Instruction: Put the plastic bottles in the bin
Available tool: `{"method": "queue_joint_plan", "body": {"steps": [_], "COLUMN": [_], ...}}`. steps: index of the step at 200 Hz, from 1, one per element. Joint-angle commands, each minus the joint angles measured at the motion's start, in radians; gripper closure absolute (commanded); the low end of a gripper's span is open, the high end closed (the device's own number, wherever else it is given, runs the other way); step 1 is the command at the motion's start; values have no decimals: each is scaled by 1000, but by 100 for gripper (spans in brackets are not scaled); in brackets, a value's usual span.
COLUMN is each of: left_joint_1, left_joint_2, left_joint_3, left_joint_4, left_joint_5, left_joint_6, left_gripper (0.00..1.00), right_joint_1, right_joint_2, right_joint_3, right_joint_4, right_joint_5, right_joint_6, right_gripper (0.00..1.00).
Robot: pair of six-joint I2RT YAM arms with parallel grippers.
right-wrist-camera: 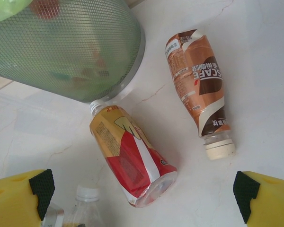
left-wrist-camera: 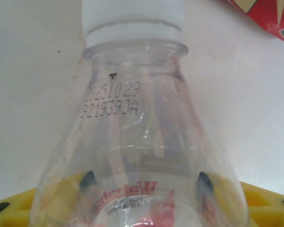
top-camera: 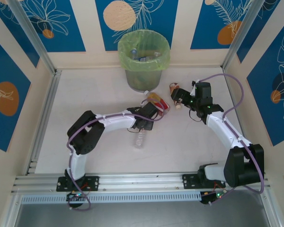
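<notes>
Clear bottle (left-wrist-camera: 142, 142) is seen closest, right under the left wrist lens. It is laid flat on the table (left-wrist-camera: 28, 94) with its long axis run toward the far edge, white cap aimed that way and base toward the near edge. It is placed about mid-table, in front of the bin (top-camera: 143, 78). Left gripper (left-wrist-camera: 146, 182) is set over its labelled body, yellow fingers (left-wrist-camera: 270, 205) one on each side, black pads (left-wrist-camera: 204, 180) seen through the clear wall. It is partly closed, but whether the bottle is clamped cannot be told.

Bin is stood at the middle of the far edge, lined with a yellow-green bag (top-camera: 132, 60), with some bottles (top-camera: 144, 56) lying inside. Amber bottle (right-wrist-camera: 128, 156) with red label is laid on its side just in front of the bin, axis diagonal, neck right at the bin's foot, base toward the near right. Brown bottle (right-wrist-camera: 196, 90) is laid just right of it, apart, cream cap pointed at the near edge, base toward the far edge. Right gripper (right-wrist-camera: 142, 189) is held above these two, spread fully, nothing gripped or touched.
</notes>
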Motion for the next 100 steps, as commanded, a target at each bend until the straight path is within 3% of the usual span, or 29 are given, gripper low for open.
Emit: {"method": "queue_joint_plan", "body": {"steps": [1,100], "left_joint_1": [32,181], "left_joint_2": [-82,-287], "left_joint_3": [-24,35], "left_joint_4": [37,9], "left_joint_5": [28,123], "left_joint_6": [60,175], "left_gripper": [44,42], "right_joint_1": [-4,-5], "right_joint_2": [1,-11], "right_joint_3": [49,56], "right_joint_4": [-14,-26], "right_joint_5": [-12,-10], "right_joint_6": [2,9], "right_gripper": [0,1]}}
